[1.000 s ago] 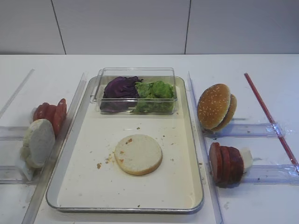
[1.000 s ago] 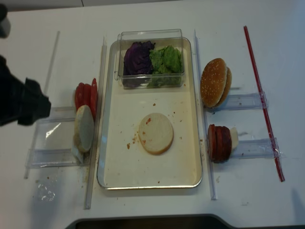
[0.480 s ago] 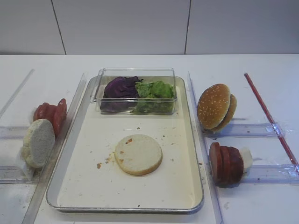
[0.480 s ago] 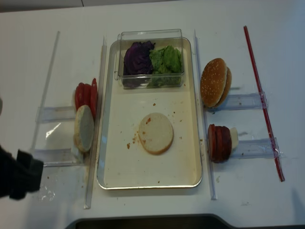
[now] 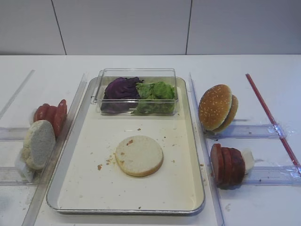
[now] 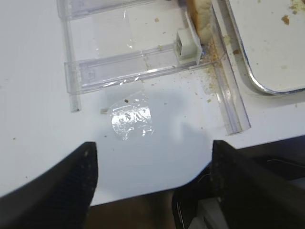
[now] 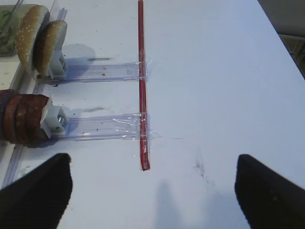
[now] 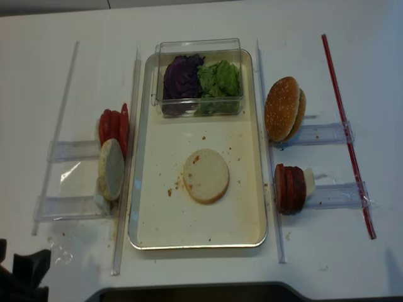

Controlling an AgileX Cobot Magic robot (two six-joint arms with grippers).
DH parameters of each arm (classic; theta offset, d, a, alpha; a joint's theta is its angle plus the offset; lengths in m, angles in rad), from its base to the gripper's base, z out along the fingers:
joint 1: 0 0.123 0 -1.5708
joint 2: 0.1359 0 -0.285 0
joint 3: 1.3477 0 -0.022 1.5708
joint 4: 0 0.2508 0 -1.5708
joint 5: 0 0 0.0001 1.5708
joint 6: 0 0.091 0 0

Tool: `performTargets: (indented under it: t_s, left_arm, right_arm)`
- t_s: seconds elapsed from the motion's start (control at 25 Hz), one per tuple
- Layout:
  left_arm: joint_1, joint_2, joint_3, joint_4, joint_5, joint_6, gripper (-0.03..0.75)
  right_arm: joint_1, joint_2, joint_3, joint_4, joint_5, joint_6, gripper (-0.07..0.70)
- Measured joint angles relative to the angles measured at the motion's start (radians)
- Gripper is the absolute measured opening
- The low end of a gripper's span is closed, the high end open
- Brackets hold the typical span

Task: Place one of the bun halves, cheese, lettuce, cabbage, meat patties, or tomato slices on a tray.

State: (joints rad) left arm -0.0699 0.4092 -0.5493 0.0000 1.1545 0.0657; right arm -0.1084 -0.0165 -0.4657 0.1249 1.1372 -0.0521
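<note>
Exterior high (realsense): bun half (image 8: 206, 175) on tray (image 8: 245, 234), left gripper (image 8: 25, 275) well apart.

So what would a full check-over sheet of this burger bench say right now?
Surface: white table, crumbs near its front left corner.
Job's things: pale round bun half flat on the cream metal tray; purple cabbage and green lettuce in a clear box; red tomato slices left; brown meat patties right.
Clutter: sesame bun, red stick, clear rails.
Grippers: left gripper open, empty; right gripper open, empty.
Cables: black cables past the table's front edge.
Surroundings: white wall panels.
</note>
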Motion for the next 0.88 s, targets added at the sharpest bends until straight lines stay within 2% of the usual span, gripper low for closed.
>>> performTargets:
  t_s: [0.16,0.4,0.64,0.88]
  left_arm:
    - [0.000,-0.088,0.050,0.000,-0.002,-0.002,0.461]
    - [0.000,-0.208,0.052,0.000,0.001,-0.008,0.459]
    - [0.000,-0.313,0.059,0.052,0.010,-0.093,0.446]
    - [0.000,-0.371,0.061,0.063,0.016,-0.104,0.432]
  right_arm:
    - [0.000,0.000,0.000,0.000,0.000,0.000,0.692]
    - [0.000,0.000,0.000,0.000,0.000,0.000,0.692]
    - [0.000,0.000,0.000,0.000,0.000,0.000,0.692]
    - [0.000,0.000,0.000,0.000,0.000,0.000,0.692]
